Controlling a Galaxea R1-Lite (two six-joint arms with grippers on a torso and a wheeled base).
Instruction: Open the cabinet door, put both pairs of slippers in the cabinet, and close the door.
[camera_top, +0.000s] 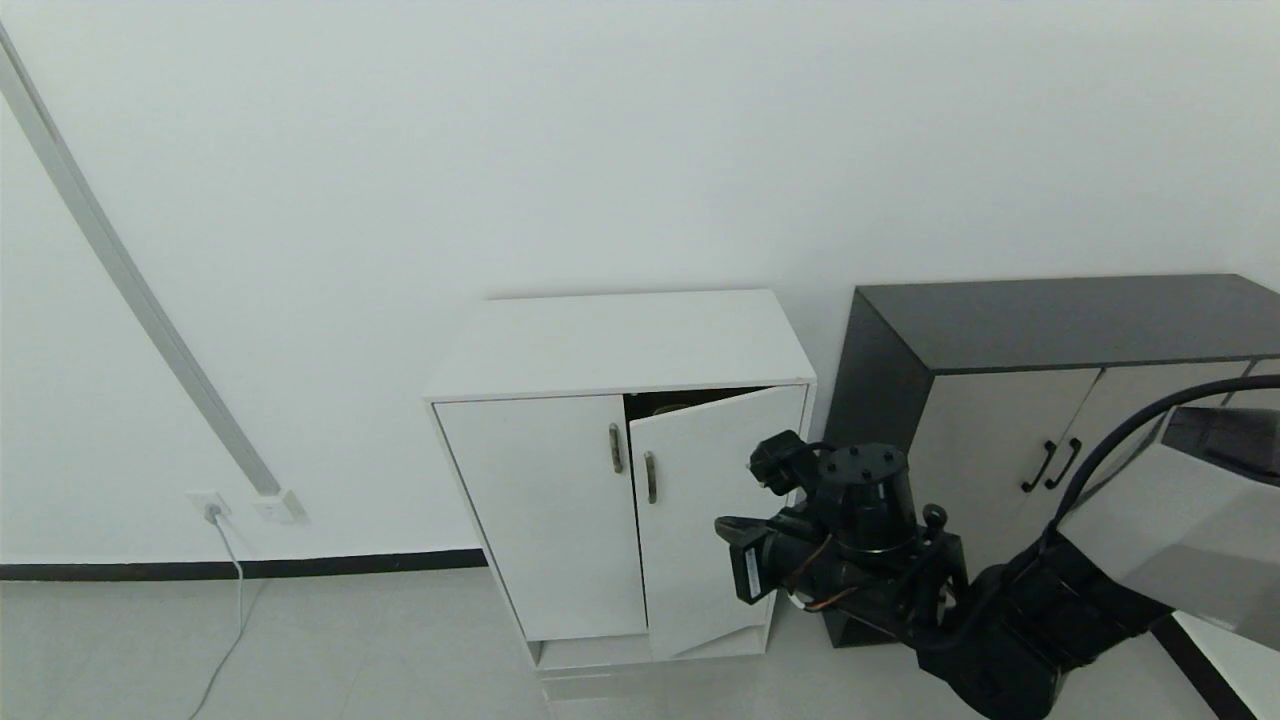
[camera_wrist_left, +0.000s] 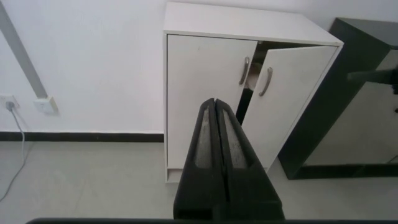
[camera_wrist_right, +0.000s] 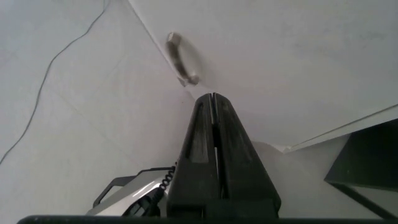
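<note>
So the boxy white two-door cabinet (camera_top: 620, 345) sits on the floor with its back against the wall. Its right-hand door (camera_top: 710, 520) is swung out a bit and the left-hand door (camera_top: 540, 510) is flat shut. Something tan peeks through the dark gap at the top, but too little of it shows to say what it is.

Just beside the cabinet on the right is a black cabinet with glossy grey doors (camera_top: 1060, 320) and dark curved handles, with only a narrow strip of wall between the two. The robot's right arm hangs in front of the half-open door and covers part of its hinge-side edge.

The right gripper (camera_wrist_right: 214, 102) has its fingers pressed together with nothing in them. It's close to the door face near the slim brushed-metal bar handle (camera_wrist_right: 181, 59), not touching it. The left gripper (camera_wrist_left: 214, 109) is pinched closed and empty too. It points at the cabinet from well back.

The room is plain, with a smooth white wall, a black baseboard strip (camera_top: 240, 568) and a pale grey tiled floor (camera_top: 350, 650). A grey flat conduit (camera_top: 130, 280) runs diagonally down the wall to a white wall outlet (camera_top: 208, 505), and a thin cable trails from there onto the floor.
</note>
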